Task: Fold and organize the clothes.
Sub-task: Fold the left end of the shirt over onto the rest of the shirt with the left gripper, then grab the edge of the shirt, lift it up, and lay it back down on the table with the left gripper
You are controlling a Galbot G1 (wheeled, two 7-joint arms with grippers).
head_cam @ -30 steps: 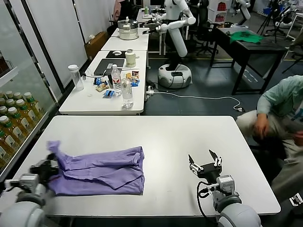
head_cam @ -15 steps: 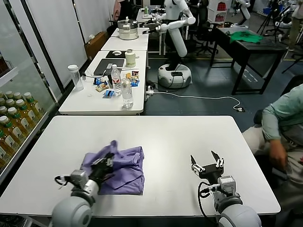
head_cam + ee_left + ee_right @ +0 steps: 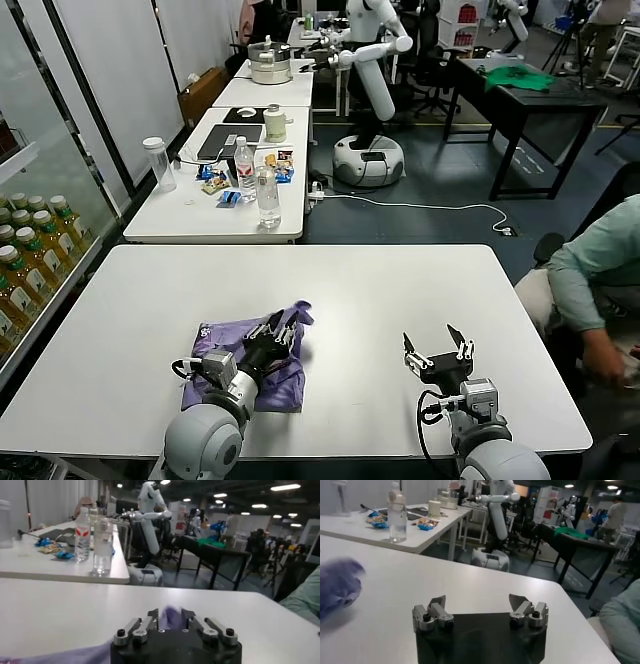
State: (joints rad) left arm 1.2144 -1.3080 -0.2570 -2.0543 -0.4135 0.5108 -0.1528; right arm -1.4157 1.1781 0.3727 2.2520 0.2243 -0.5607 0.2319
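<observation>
Head view gives me the white tabletop [image 3: 400,290] filling the lower half, with the lavender T-shirt [image 3: 215,340] bunched in a folded heap towards the near edge, left of the middle. It lies flat on the surface except for one corner of fabric lifted at its far right end. A small dark print shows on its left part, but no label or writing is readable on the cloth.

My left gripper [image 3: 272,335] sits over the right part of the shirt, its fingers on either side of that raised corner; in the left wrist view the purple cloth [image 3: 170,618] stands up between the fingers [image 3: 150,620] with the jaws partly apart. Whether they are pinching the fabric or loose around it, I cannot tell.

My right gripper [image 3: 436,352] hovers near the near edge, right of the middle and well apart from the shirt, holding nothing. In the right wrist view its fingers [image 3: 437,605] are spread wide, bare tabletop behind them.

On the second tabletop [image 3: 200,225] beyond the far edge, clear water bottles [image 3: 267,195] stand beside a laptop [image 3: 230,140]; one bottle has a red-and-white label, too small for me to read.
</observation>
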